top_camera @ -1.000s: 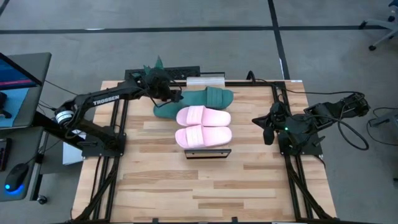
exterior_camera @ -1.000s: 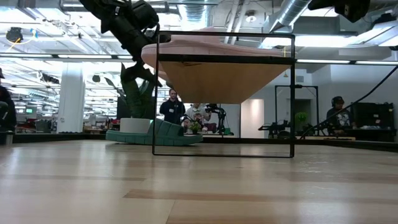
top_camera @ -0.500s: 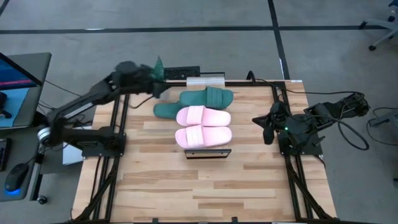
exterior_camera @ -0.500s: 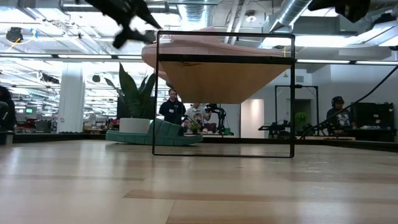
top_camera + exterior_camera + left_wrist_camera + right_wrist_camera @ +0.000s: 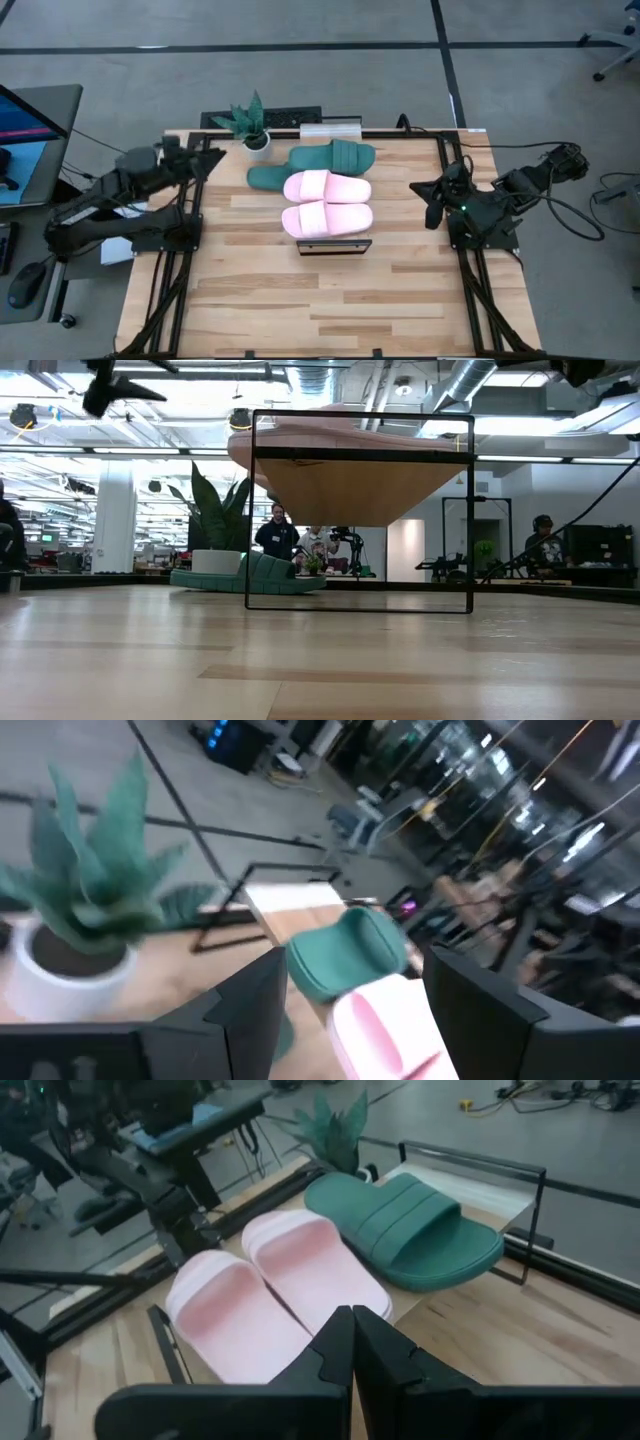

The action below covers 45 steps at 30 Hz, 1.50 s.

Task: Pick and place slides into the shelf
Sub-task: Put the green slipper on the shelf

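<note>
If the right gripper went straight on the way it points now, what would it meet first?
Likely the nearer pink slide: the shut right gripper points at the pink pair, the dark green slide beyond. Depth and height are uncertain.

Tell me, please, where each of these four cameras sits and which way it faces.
High view: overhead, looking straight down at the table; both arms show.
Low view: at table-top height, level through the shelf; an arm shows at the top edge.
Left wrist view: past the open left gripper towards the plant.
Right wrist view: past the shut right gripper at the pink slides.
Shared: both wrist views see the green slide.
</note>
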Each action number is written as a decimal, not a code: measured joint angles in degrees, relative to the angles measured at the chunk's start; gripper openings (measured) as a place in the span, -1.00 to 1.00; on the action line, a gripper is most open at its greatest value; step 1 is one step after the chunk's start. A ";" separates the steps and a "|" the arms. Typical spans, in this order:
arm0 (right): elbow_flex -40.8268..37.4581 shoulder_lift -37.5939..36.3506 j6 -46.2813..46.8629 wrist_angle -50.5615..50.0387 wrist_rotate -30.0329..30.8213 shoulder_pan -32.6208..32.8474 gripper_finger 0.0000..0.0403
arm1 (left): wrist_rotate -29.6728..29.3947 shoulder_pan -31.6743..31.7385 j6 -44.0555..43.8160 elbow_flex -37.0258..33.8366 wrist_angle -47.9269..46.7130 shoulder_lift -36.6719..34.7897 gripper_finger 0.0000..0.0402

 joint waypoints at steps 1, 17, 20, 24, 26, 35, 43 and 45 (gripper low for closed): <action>0.00 0.00 0.38 0.01 0.74 0.28 -1.00 | 0.20 -0.50 -1.42 -2.43 1.15 -2.06 0.10; 0.00 3.46 4.18 -0.16 3.23 0.60 -1.00 | 3.26 -1.48 -1.68 -14.05 -2.39 -13.75 0.10; 0.00 5.32 6.01 -0.48 2.87 0.60 -1.00 | 3.19 -1.48 -2.51 -14.05 -4.47 -13.73 0.10; 0.00 7.83 7.68 -1.11 1.54 0.71 -1.00 | 2.07 -1.48 -2.77 -14.05 -8.32 -13.73 0.10; 0.00 8.81 9.74 -2.77 1.51 0.71 -1.00 | 0.35 -1.48 -2.23 -14.05 -10.88 -13.45 0.10; 0.00 9.65 19.41 -9.90 3.17 1.13 -1.00 | -4.97 -1.32 -10.67 -14.34 -13.81 -4.77 0.10; 0.00 9.68 19.63 -9.85 3.18 2.97 -1.00 | 5.88 3.11 -14.73 -22.67 2.89 5.02 0.10; 0.00 9.68 20.13 -9.86 3.16 3.66 -1.00 | 8.00 5.67 -14.62 -23.69 4.07 6.37 0.10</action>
